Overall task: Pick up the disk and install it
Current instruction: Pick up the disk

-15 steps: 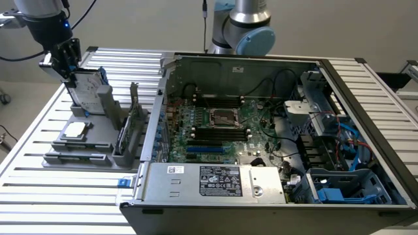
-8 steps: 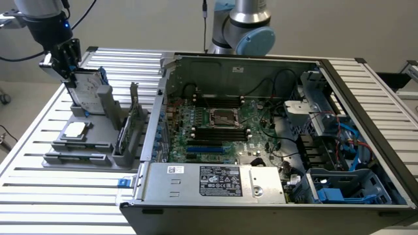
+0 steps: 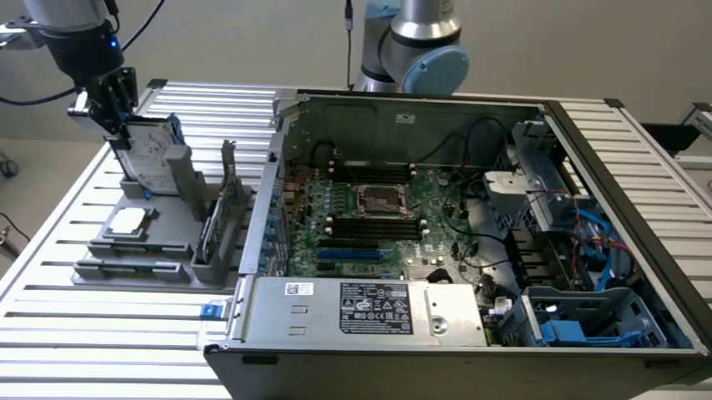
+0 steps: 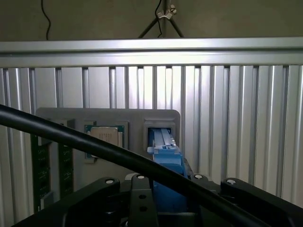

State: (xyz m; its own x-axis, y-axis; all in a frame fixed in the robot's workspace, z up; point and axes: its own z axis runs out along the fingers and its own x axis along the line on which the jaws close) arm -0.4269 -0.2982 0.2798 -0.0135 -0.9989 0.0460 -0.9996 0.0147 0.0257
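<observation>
Nothing legible as a word, brand or number anywhere. On the grey power supply [image 3: 445, 321], lying inside the near front edge of the computer case [image 3: 401, 121]: a black label [image 3: 376, 302] with lines of white print and rows of small round and square approval marks, all too fine to read. Just beside that, toward the case's front corner at the exterior view's left: a small white sticker [image 3: 300, 288] with dark print and a red spot, also unreadable. Outside the case, past its wall at the exterior view's left: a pale label on the face of the disk [image 3: 153, 154], print not made out.
</observation>
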